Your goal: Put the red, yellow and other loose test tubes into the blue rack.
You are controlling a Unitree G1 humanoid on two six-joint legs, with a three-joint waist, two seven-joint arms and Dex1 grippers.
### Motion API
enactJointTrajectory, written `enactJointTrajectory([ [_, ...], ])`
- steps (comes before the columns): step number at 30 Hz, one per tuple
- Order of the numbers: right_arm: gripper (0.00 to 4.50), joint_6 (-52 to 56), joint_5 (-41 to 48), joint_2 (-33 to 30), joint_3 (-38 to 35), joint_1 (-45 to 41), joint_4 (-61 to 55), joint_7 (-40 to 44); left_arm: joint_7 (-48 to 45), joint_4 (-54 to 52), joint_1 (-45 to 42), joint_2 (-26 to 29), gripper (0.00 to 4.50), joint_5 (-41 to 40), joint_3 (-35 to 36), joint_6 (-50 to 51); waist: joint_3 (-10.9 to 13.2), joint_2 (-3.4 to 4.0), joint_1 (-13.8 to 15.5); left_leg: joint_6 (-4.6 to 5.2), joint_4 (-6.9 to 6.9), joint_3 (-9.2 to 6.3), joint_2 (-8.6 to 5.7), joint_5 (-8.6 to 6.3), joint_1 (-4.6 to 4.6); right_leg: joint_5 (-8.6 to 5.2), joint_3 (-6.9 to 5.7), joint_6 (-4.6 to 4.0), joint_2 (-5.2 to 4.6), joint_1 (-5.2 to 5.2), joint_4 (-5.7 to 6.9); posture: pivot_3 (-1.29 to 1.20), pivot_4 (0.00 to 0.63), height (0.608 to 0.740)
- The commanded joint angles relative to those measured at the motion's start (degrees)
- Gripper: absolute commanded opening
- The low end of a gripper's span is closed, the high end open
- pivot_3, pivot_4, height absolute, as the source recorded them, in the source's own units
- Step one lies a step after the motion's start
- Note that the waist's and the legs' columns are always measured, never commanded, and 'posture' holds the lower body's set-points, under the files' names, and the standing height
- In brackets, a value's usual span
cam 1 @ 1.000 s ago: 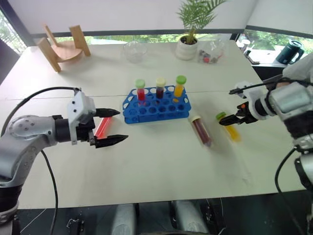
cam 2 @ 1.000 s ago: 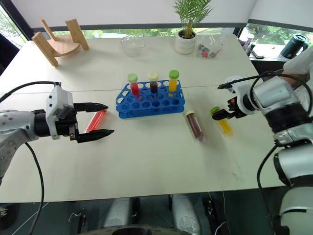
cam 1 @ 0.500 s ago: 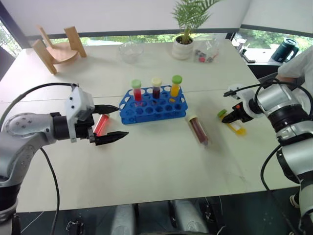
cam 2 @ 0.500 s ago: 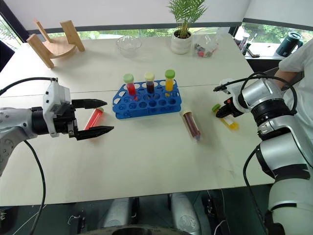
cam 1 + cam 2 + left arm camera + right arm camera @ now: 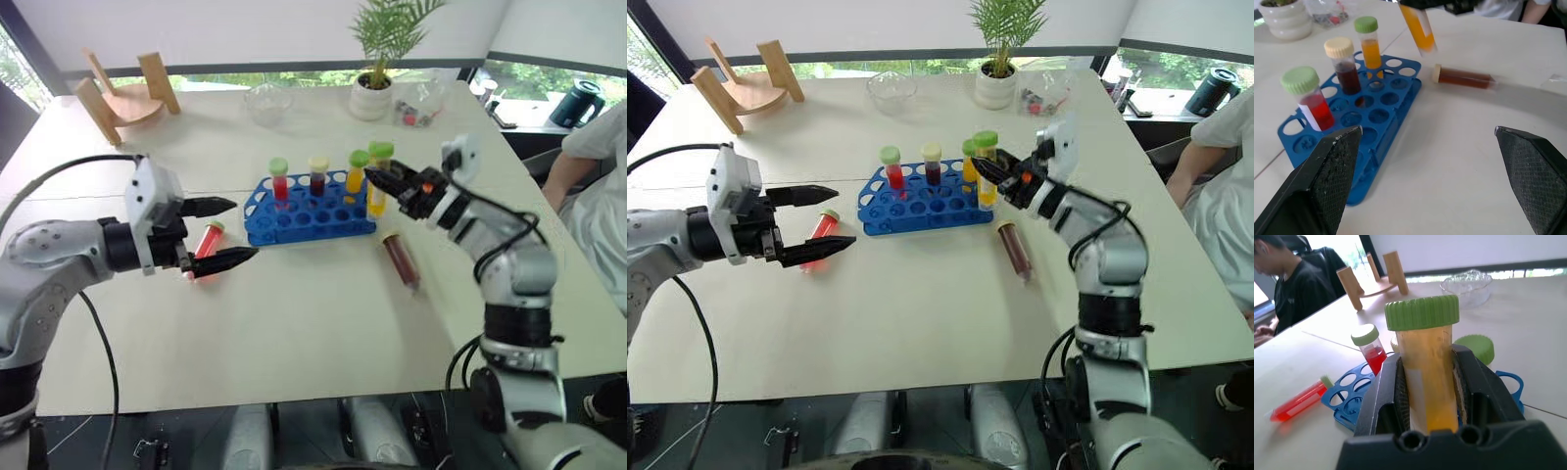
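Over rack [image 5: 312, 208]: green-capped yellow tube [image 5: 377, 182]

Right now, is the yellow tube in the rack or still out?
Out: the right gripper holds the yellow tube upright above the blue rack.

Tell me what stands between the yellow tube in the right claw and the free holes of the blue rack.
Nothing visible blocks it. The right claw holds the yellow tube upright above the right end of the blue rack. The three tubes already standing fill only the back row; the front holes below are open.
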Motion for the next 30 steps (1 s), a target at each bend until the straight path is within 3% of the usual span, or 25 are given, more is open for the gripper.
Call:
enactJointTrajectory([
  [1,0.80,-15.27,-2.78,2.44,2.33,0.93,3.86,-0.29,-0.26,0.75,-1.83,0.08,4.50,0.68,-0.34,-0.66,0.00,0.00,-0.40,0.00,-0.01,-0.01,0.02,0.00,0.09,0.00,0.00,0.00,0.05,0.05,0.03,0.00,0.150,0.740],
  [14,0.80,-33.59,-5.42,3.97,5.84,-4.60,23.96,-0.23,0.05,0.14,-2.02,-0.05,4.50,0.31,-0.76,-0.22,0.01,0.01,-1.48,-0.03,-0.15,-0.06,0.08,0.03,0.15,-0.01,0.02,-0.04,0.11,0.01,0.11,0.00,0.150,0.740],
  [30,0.80,-34.28,-5.64,4.87,8.83,-3.80,24.81,-0.38,1.30,-1.44,0.53,0.20,4.50,-0.27,0.59,-0.22,0.01,0.01,-1.49,-0.04,-0.15,-0.08,0.08,0.03,0.15,-0.01,0.02,-0.04,0.10,0.02,0.12,0.00,0.150,0.740],
])
